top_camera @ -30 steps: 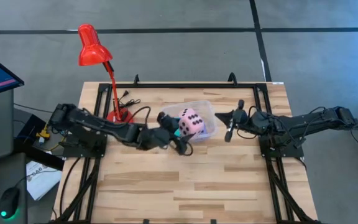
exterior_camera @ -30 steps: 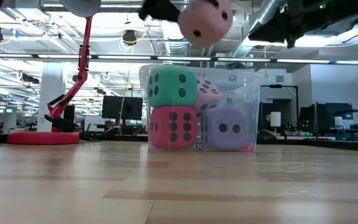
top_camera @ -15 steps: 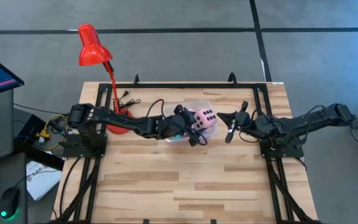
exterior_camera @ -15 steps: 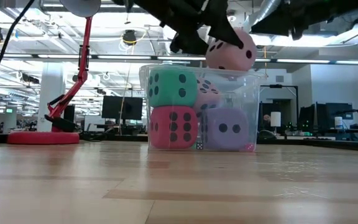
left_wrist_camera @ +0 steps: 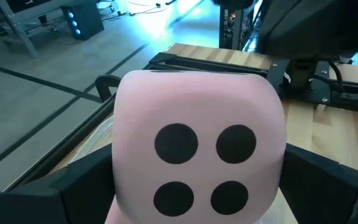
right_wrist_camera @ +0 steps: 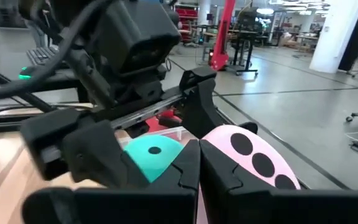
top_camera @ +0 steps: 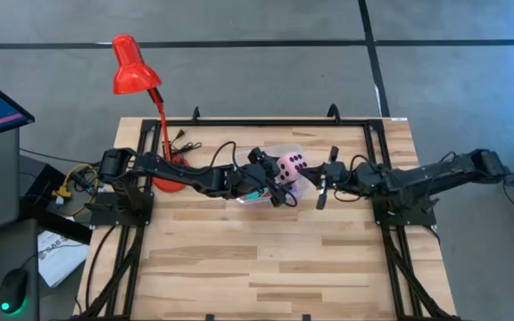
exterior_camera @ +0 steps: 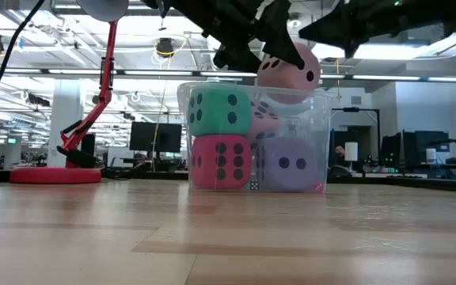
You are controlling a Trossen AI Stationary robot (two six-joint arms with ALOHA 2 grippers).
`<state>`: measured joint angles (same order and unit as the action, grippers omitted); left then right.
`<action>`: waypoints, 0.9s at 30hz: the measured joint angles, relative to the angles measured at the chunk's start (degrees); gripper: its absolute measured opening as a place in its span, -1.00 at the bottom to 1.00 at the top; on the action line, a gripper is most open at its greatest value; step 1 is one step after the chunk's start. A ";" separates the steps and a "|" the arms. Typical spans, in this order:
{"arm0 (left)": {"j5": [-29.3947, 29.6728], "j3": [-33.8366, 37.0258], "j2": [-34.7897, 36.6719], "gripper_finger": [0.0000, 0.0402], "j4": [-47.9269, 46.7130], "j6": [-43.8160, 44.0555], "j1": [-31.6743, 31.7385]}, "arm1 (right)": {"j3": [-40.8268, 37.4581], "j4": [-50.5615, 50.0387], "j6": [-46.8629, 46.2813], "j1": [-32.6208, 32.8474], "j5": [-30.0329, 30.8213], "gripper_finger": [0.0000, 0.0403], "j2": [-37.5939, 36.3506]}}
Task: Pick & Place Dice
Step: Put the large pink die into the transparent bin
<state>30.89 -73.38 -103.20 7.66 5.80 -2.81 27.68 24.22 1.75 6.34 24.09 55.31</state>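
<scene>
My left gripper (top_camera: 284,176) is shut on a pink die (top_camera: 292,166) over the right part of a clear plastic box (top_camera: 279,149) at the table's middle. In the low view the pink die (exterior_camera: 289,71) sits at the rim of the box (exterior_camera: 323,142). In the box lie a cyan die (exterior_camera: 218,111), a red die (exterior_camera: 222,161), a lavender die (exterior_camera: 290,165) and a second pink die (exterior_camera: 264,119). My right gripper (top_camera: 321,189) is shut and empty, just right of the box. My left gripper pinches the pink die by two opposite sides (left_wrist_camera: 122,180) between its two fingers (left_wrist_camera: 42,193). The fingers come from the table's left, slanting down. The die's lower part dips just below the box's rim; whether it rests on the dice beneath, I cannot tell.
A red desk lamp (top_camera: 136,67) stands on its base (top_camera: 172,165) at the table's far left, left of the box. Bare wooden table (top_camera: 266,259) stretches along the near side.
My left gripper has carried the pink die toward the table's right, over the box, and down to the box's rim. My right gripper has moved left, toward the box.
</scene>
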 joint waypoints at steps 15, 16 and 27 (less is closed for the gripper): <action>-2.74 -0.07 0.02 0.98 -4.09 6.06 3.21 | 0.48 4.20 -0.28 -1.78 -5.71 -1.00 4.34; -3.49 -0.07 0.02 0.98 -4.07 6.06 3.32 | 0.45 3.72 -0.28 -2.27 -5.72 -1.00 4.66; -3.11 -0.05 0.69 0.99 -5.09 3.46 2.72 | 0.48 4.42 -1.35 -6.90 -6.46 -1.00 8.83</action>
<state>27.78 -73.43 -102.51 2.57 9.26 -0.09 28.16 28.64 0.40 -0.56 17.63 64.14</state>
